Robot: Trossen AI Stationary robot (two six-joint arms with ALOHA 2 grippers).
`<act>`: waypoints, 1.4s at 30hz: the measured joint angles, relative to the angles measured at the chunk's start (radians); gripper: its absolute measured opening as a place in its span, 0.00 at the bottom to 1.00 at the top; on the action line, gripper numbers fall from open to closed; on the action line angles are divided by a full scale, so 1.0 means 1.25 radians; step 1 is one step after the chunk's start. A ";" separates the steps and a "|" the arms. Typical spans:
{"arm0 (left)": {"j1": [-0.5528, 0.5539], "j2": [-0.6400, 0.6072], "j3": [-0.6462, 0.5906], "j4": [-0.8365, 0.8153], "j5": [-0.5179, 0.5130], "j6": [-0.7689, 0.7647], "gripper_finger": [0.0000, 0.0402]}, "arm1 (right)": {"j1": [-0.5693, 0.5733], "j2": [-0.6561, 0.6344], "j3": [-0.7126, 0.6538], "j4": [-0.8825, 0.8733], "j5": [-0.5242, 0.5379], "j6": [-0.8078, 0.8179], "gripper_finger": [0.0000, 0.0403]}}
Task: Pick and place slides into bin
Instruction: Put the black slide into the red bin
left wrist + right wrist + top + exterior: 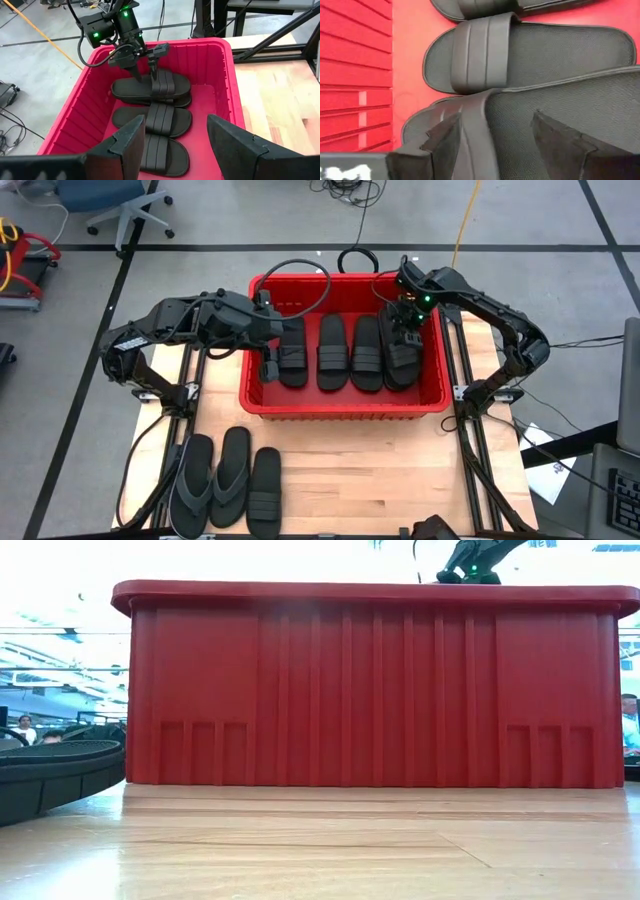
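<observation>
Right now I judge we are mid-placement: my right pincer (pixel 405 320), fingers apart, hangs over stacked slides (pixel 402 352) at the bin (pixel 345 405)'s right end, upper centre of frame. My left pincer (pixel 272 345), also apart, sits at the bin's left end. One slide and two flip-flops wait on the desk (pixel 380 470), lower left. Next I'd fetch one. The left wrist view shows that stack.
</observation>
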 joint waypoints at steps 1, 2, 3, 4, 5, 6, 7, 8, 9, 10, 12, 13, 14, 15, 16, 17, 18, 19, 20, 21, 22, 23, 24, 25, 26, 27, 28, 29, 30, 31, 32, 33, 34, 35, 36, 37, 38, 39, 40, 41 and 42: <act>0.000 0.000 0.000 -0.002 0.000 0.000 0.53 | 0.000 0.000 0.000 -0.005 -0.001 0.000 0.57; 0.000 0.000 0.000 -0.006 0.000 0.000 0.53 | 0.000 0.000 0.000 -0.013 -0.010 0.002 0.57; 0.000 0.000 0.000 -0.009 0.000 0.000 0.53 | -0.001 0.000 0.000 -0.023 -0.023 0.002 0.57; 0.000 0.000 0.000 -0.012 0.000 0.000 0.53 | -0.002 0.000 0.000 -0.032 -0.035 0.002 0.57; 0.000 0.000 0.000 -0.016 0.000 0.000 0.53 | -0.002 0.000 0.000 -0.041 -0.043 -0.001 0.57; 0.000 0.000 0.000 -0.020 0.000 -0.001 0.53 | -0.001 0.000 0.000 -0.045 -0.042 -0.006 0.57; 0.000 0.000 0.000 -0.023 0.000 -0.001 0.53 | 0.000 0.000 0.000 -0.045 -0.042 -0.007 0.57; 0.000 0.000 0.000 -0.025 0.001 -0.002 0.53 | 0.000 0.000 0.000 -0.044 -0.041 -0.009 0.57; 0.000 0.000 0.000 -0.029 0.001 -0.003 0.53 | 0.000 0.000 0.000 -0.042 -0.041 -0.012 0.57; 0.000 0.000 0.000 -0.035 0.001 -0.005 0.53 | 0.000 0.001 -0.003 -0.033 -0.041 -0.014 0.57; 0.000 0.000 0.000 -0.043 0.002 -0.009 0.53 | -0.003 0.007 -0.013 -0.010 -0.038 -0.015 0.56; 0.001 0.000 0.000 -0.044 0.002 -0.009 0.53 | -0.008 0.011 -0.020 -0.004 -0.038 -0.015 0.56; 0.001 0.000 0.000 -0.045 0.002 -0.009 0.53 | -0.012 0.016 -0.026 -0.002 -0.038 -0.013 0.55; 0.001 0.000 0.000 -0.046 0.003 -0.009 0.53 | -0.013 0.023 -0.028 -0.005 -0.038 -0.011 0.54; 0.001 0.000 0.000 -0.046 0.007 -0.009 0.53 | -0.014 0.028 -0.031 -0.008 -0.037 -0.006 0.53; 0.001 0.000 0.000 -0.046 0.011 -0.009 0.53 | -0.014 0.034 -0.035 -0.013 -0.034 0.001 0.52; 0.001 0.000 0.000 -0.046 0.016 -0.009 0.53 | -0.015 0.040 -0.038 -0.019 -0.023 0.007 0.51; 0.001 0.000 0.000 -0.046 0.021 -0.009 0.53 | -0.016 0.043 -0.042 -0.020 -0.004 0.016 0.51; 0.001 0.000 0.000 -0.047 0.022 -0.008 0.53 | -0.016 0.046 -0.043 -0.021 0.010 0.029 0.50; 0.001 0.000 0.000 -0.048 0.022 -0.006 0.53 | -0.017 0.049 -0.044 -0.022 0.022 0.038 0.49; 0.001 0.000 0.000 -0.052 0.023 -0.005 0.53 | -0.018 0.050 -0.044 -0.025 0.024 0.048 0.48; 0.001 0.000 0.000 -0.057 0.023 -0.005 0.53 | -0.020 0.052 -0.045 -0.032 0.024 0.053 0.46; 0.001 0.000 0.000 -0.060 0.023 -0.005 0.53 | -0.022 0.052 -0.045 -0.040 0.021 0.052 0.44; 0.001 0.000 0.000 -0.061 0.023 -0.005 0.53 | -0.022 0.052 -0.045 -0.048 0.020 0.054 0.41; 0.001 0.000 0.000 -0.062 0.023 -0.005 0.53 | -0.022 0.052 -0.045 -0.055 0.020 0.058 0.37; 0.001 0.000 0.000 -0.064 0.023 -0.002 0.53 | -0.022 0.052 -0.045 -0.063 0.021 0.067 0.32; 0.001 0.000 0.000 -0.065 0.023 0.000 0.53 | -0.022 0.052 -0.045 -0.068 0.021 0.077 0.27; 0.001 0.000 0.000 -0.064 0.023 0.001 0.53 | -0.022 0.052 -0.045 -0.072 0.022 0.088 0.21; 0.001 0.000 0.000 -0.065 0.023 0.002 0.53 | -0.022 0.052 -0.045 -0.076 0.023 0.103 0.15; 0.001 0.000 0.000 -0.064 0.023 0.003 0.53 | -0.023 0.052 -0.045 -0.081 0.022 0.115 0.08; 0.001 0.000 0.000 -0.064 0.023 0.006 0.53 | -0.023 0.052 -0.045 -0.085 0.021 0.125 0.04; 0.001 0.000 0.000 -0.064 0.023 0.009 0.53 | -0.023 0.052 -0.045 -0.086 0.022 0.137 0.03; 0.001 0.000 0.000 -0.064 0.023 0.013 0.53 | -0.023 0.051 -0.045 -0.086 0.022 0.152 0.03; 0.001 0.000 0.000 -0.065 0.023 0.015 0.53 | -0.023 0.051 -0.045 -0.086 0.024 0.164 0.04; 0.001 0.000 0.000 -0.064 0.023 0.016 0.53 | -0.023 0.051 -0.045 -0.086 0.027 0.173 0.04; 0.001 0.000 0.000 -0.064 0.023 0.016 0.53 | -0.023 0.051 -0.045 -0.087 0.033 0.175 0.04; 0.001 0.000 0.000 -0.064 0.023 0.016 0.53 | -0.022 0.051 -0.045 -0.091 0.038 0.172 0.03; 0.001 0.000 0.000 -0.064 0.023 0.019 0.53 | -0.022 0.051 -0.045 -0.098 0.039 0.168 0.02; 0.001 0.000 0.000 -0.065 0.023 0.019 0.53 | -0.022 0.051 -0.045 -0.107 0.039 0.167 0.02; 0.001 0.000 0.000 -0.065 0.023 0.019 0.53 | -0.023 0.051 -0.045 -0.111 0.041 0.167 0.01; 0.001 0.000 0.000 -0.065 0.023 0.019 0.53 | -0.023 0.051 -0.045 -0.112 0.042 0.172 0.02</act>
